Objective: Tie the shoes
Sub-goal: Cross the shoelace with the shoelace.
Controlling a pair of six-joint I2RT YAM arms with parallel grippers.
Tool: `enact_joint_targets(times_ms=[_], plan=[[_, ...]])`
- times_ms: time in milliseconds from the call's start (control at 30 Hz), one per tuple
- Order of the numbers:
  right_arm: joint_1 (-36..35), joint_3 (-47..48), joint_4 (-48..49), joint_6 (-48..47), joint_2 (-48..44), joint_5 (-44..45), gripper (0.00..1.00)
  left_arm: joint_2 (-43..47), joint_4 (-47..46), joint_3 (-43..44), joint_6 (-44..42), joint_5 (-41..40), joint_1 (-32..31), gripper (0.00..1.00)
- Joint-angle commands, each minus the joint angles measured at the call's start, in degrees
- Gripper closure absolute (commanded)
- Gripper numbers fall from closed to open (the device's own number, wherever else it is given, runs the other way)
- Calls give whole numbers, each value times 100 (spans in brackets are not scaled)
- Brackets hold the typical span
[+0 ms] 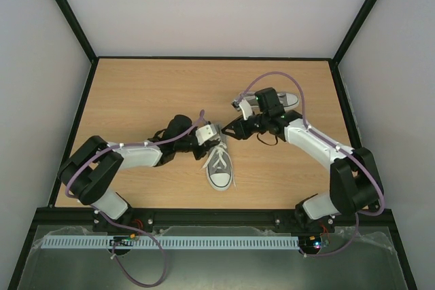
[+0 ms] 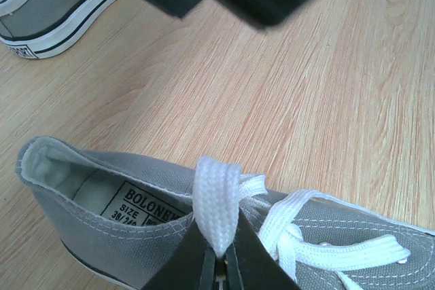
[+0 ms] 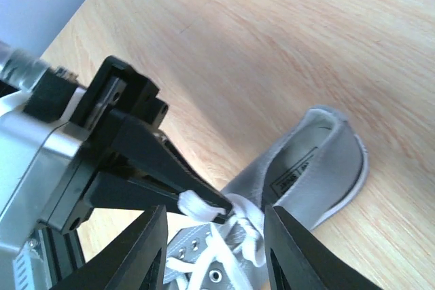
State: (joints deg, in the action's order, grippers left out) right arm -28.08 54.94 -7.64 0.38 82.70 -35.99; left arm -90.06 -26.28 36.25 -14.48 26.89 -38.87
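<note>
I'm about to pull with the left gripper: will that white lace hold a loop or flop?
Likely floppy: the flat woven lace folds sharply where the left gripper pinches it, so a loop probably won't stand alone. Its coarse weave should resist slipping. The shoe looks light on the smooth table, so a tug may drag it.

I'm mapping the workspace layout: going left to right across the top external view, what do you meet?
left arm's elbow → near grey sneaker → far grey sneaker → right arm's elbow
</note>
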Motion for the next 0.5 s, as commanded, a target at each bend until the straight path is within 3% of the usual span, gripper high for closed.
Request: enact_joint_targets(times_ms=[0, 67, 133, 167, 467], plan=[[204, -53, 69, 78, 63, -203, 60, 172, -240, -123, 16, -8, 28, 98], [189, -47, 134, 63, 335, 4, 65, 181, -251, -139, 7, 25, 29, 98], [60, 85, -53, -109, 693, 319, 81, 188, -286, -161, 13, 51, 29, 98], [-42, 191, -205, -285, 868, 360, 83, 195, -297, -161, 25, 60, 29, 98], [-383, 206, -89, -922, 1220, 383, 81, 225, -261, -171, 58, 67, 29, 98]])
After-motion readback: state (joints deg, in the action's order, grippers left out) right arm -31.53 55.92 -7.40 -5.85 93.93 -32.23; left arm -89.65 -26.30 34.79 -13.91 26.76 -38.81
